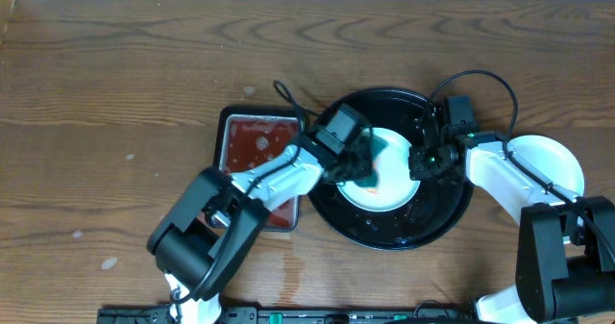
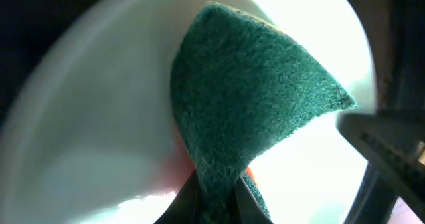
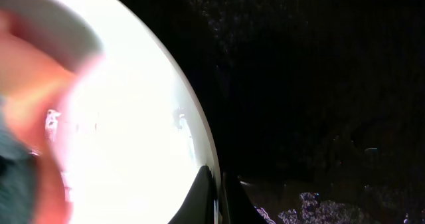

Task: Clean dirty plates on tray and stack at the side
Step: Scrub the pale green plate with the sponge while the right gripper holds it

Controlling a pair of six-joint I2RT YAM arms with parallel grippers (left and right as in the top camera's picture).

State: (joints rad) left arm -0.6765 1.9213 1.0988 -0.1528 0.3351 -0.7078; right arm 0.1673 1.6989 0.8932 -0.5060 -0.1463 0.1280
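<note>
Two robot arms work over a black tray [image 1: 384,230] on a wooden table [image 1: 115,74]. The left gripper [image 2: 216,192] is clamped tight on a green sponge [image 2: 252,98], its fingers pinching the sponge's lower end and pressing the pad against the upper left part of a pale plate [image 1: 394,197] that lies inside the tray. A reddish smear [image 1: 377,184] shows on the plate just beside the sponge. From the other side, the right gripper [image 3: 214,197] is squeezed to a sliver on the plate's right rim, which runs in between its tips. A second plate [image 1: 553,161], white, sits on the table right of the tray, partly under the right arm. A small rectangular tray of red liquid [image 1: 258,137] lies just left of the black tray, beneath the left arm.
</note>
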